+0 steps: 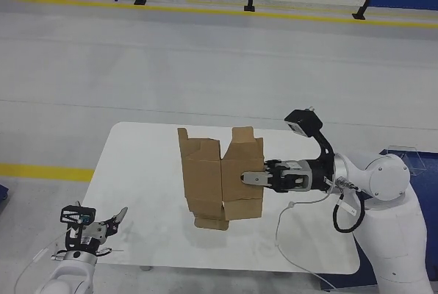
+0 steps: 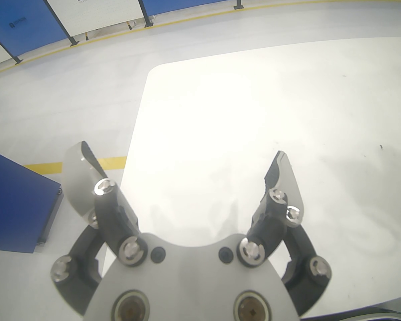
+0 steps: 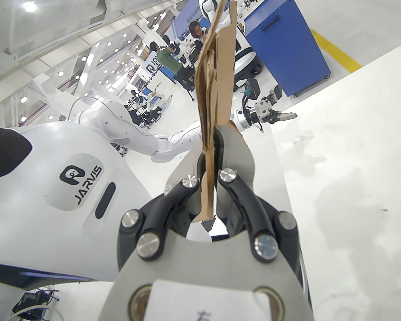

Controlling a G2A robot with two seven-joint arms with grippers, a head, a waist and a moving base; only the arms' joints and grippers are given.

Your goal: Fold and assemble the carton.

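Right gripper [image 3: 214, 141] up close, its fingers pressed together on one edge of the carton [image 3: 217, 68], pinching the flattened brown cardboard and holding it up roughly flat. Seen from above, the carton is held level over the middle of the white table [image 1: 145, 154], flaps showing at both ends, well clear of the tabletop. Left gripper [image 2: 182, 155] hangs at the table's near left corner, well apart from the carton — fingers spread wide, nothing between them.
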